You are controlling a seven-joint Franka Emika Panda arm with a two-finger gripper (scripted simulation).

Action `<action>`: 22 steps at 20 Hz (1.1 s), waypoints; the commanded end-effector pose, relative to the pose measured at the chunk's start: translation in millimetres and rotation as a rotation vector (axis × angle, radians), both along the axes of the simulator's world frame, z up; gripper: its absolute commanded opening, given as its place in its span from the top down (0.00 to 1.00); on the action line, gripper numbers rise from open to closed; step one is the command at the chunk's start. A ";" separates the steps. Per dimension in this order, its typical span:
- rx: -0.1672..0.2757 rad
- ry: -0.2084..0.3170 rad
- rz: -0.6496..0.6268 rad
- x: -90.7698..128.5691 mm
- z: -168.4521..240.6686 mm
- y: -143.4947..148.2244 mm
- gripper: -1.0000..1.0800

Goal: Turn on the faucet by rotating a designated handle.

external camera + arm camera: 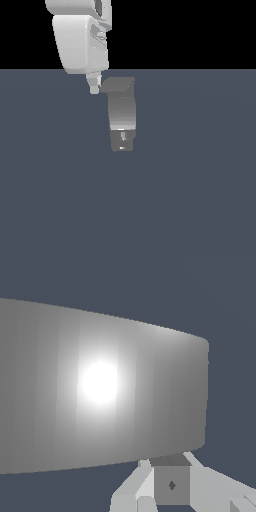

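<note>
Flat slate-grey floor [200,200] under a black backdrop, nothing else on it. Exterior view: the faucet [122,112] stands near the middle of the floor, close to its far edge, column long axis vertical in the frame, lighter toward the lower end, with a darker short stub [122,140] below. At the column's top a darker flat piece, the handle [116,85], projects toward the exterior view's left and ends broad and blunt. The white arm [80,42] comes down from above on that same side. The gripper [94,88] sits right at the handle tip, touching or just beside it; contact can't be confirmed. Only one pale finger [93,82] shows, so whether the jaws are apart or together can't be told here.

Wrist view: a big grey curved surface with a bright glare spot fills the frame, most likely the faucet column [100,386], very near the camera. Pale gripper parts [145,491] and a small grey block show at the frame edge; fingertips aren't clearly separable, jaw gap unreadable.

Judgement: the handle tip lies right beside the finger, so the coming move is likely a sideways sweep of the lever about the column axis. Nothing stands in the way. Risk: slipping off the broad end.
</note>
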State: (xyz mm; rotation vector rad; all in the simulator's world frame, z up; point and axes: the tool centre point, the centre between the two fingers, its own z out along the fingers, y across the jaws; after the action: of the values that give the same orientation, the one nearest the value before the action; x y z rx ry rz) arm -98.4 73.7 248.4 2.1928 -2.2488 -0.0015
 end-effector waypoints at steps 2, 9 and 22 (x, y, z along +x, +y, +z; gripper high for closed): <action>0.001 -0.002 -0.027 0.3 0.0 -31.7 1.00; 0.000 -0.001 -0.029 -4.1 0.0 -71.3 1.00; 0.000 -0.002 -0.012 14.0 0.0 -103.8 1.00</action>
State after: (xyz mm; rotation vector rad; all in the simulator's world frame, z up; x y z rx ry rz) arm -91.2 -21.8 248.6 2.1834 -2.2531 -0.0039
